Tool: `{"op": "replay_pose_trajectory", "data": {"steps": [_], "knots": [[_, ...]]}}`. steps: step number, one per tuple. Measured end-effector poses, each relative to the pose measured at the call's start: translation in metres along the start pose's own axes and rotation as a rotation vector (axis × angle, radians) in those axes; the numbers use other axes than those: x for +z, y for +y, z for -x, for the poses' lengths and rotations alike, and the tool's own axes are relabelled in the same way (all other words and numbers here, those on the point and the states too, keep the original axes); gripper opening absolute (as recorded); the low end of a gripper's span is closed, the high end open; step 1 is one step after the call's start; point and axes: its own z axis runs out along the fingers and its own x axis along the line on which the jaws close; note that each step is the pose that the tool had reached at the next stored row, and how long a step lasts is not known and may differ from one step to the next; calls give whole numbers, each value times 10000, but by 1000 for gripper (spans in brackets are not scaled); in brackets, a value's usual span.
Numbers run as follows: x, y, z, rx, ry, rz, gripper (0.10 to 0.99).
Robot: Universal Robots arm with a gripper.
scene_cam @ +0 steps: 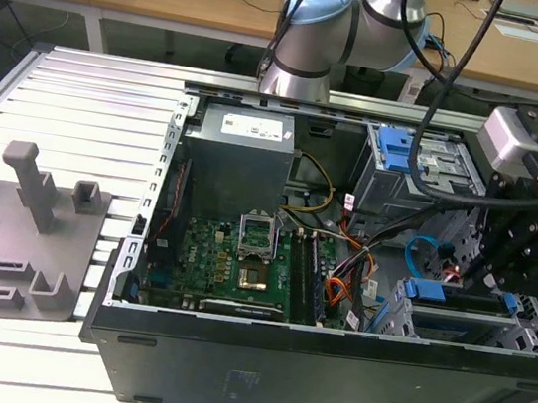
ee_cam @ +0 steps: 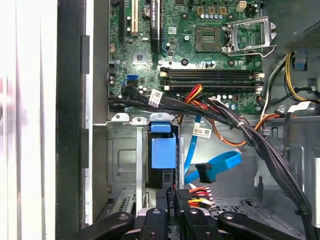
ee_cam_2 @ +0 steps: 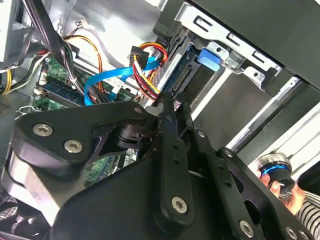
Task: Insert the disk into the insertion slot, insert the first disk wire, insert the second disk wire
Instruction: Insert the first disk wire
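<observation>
1. The black robot gripper has its fingers pinched narrow on the first disk wire, a small black plug on red, yellow and black wires.
2. The disk, a flat silver drive in a bright blue plastic frame, sits inside the insertion slot, a grey metal box with holes, at the exterior view's near right.
3. The disk's end lies straight ahead of the plug, very near. Its long side runs on in line with the fingers.
4. The second disk wire, a thin flat light-blue cable, loops loose beside the slot.
</observation>
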Motion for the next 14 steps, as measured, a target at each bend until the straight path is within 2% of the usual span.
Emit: {"op": "replay_pose_trajectory", "data": {"steps": [5, 12, 14], "knots": [[0, -1, -61, 0, 0, 0, 188], [0, -4, -66, 1, 0, 0, 188], [-2, -40, -65, 0, 1, 0, 188]]}}
